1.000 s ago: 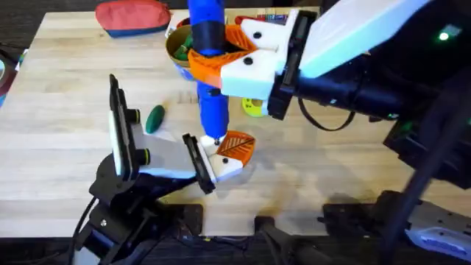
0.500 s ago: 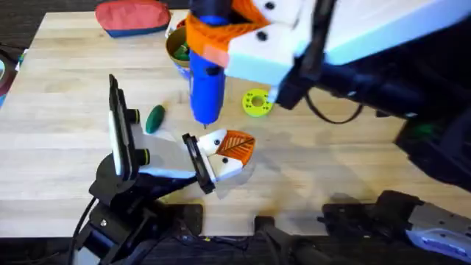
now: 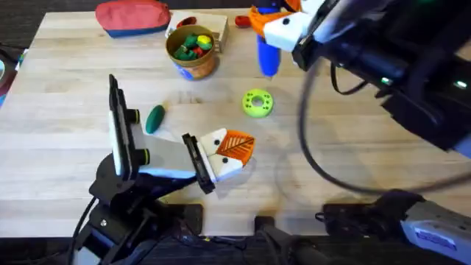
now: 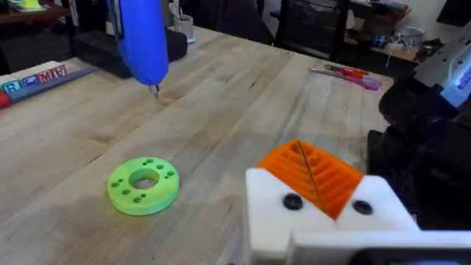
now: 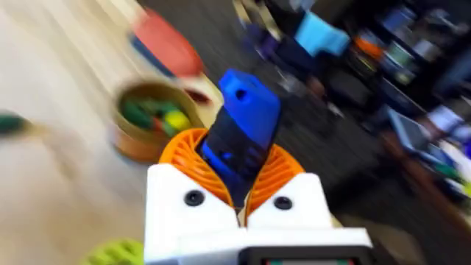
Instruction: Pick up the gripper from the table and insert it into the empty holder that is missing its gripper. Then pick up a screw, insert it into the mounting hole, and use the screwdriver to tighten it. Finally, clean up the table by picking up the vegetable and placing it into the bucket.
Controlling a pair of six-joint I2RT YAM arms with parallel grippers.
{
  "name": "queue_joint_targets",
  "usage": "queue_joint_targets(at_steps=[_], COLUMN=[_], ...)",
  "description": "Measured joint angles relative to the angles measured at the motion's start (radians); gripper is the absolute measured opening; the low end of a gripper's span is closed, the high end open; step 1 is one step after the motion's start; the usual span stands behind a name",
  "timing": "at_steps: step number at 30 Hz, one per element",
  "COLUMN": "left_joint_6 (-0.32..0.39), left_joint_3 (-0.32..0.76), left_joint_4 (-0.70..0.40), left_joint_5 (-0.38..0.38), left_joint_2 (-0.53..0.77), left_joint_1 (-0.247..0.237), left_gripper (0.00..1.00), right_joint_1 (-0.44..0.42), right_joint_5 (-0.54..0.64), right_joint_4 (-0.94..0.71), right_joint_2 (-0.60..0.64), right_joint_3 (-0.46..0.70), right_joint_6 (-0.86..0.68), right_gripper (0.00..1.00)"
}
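Your right end effector (image 3: 274, 26) is clamped on the screwdriver (image 3: 267, 57), holding it tip-down above the far side of the bench (image 3: 66, 81), right of the bucket (image 3: 193, 50). Your left end effector (image 3: 221, 154) grips the holder (image 3: 215, 141) with the orange gripper (image 3: 237, 144) seated in it. The vegetable (image 3: 154, 118) lies on the bench beside the left arm.

Open wood: wide bare table (image 3: 353, 147) on my right side, no clutter there.
Middle: yellow-green ring (image 3: 257, 103) lies alone, clear board all around it.
Far edge: bucket (image 3: 192, 50) and red pouch (image 3: 132, 16) crowd the back.
My left gripper (image 3: 221, 154): low at the near centre, blocking that lane.
Vegetable (image 3: 154, 118): just beside my left arm, tight approach.
Screwdriver (image 3: 267, 55): hangs in my right gripper (image 3: 274, 26), tip above table.
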Motion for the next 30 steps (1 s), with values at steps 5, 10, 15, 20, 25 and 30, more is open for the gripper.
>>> queue_joint_targets(at_steps=[5, 10, 15, 20, 25, 30], left_joint_6=[0.0, 0.0, 0.0, 0.0, 0.0, 0.0], left_joint_3=[0.0, 0.0, 0.0, 0.0, 0.0, 0.0], left_joint_4=[0.0, 0.0, 0.0, 0.0, 0.0, 0.0], left_joint_5=[0.0, 0.0, 0.0, 0.0, 0.0, 0.0], left_joint_2=[0.0, 0.0, 0.0, 0.0, 0.0, 0.0], left_joint_1=[0.0, 0.0, 0.0, 0.0, 0.0, 0.0], left_gripper=[0.005, 0.005, 0.005, 0.005, 0.005, 0.005], right_joint_1=[-0.089, -0.113, -0.113, -0.113, -0.113, -0.102], right_joint_5=[0.164, 0.31, 0.397, 0.427, 0.434, 0.426], right_joint_4=[-0.009, -0.005, -0.005, -0.026, -0.121, -0.209], right_joint_2=[0.144, 0.276, 0.421, 0.517, 0.535, 0.535], right_joint_3=[0.0, 0.0, 0.0, 0.0, 0.0, 0.0], right_joint_6=[-0.289, -0.581, -0.758, -0.818, -0.848, -0.834], right_gripper=[0.006, 0.006, 0.006, 0.006, 0.009, 0.43])
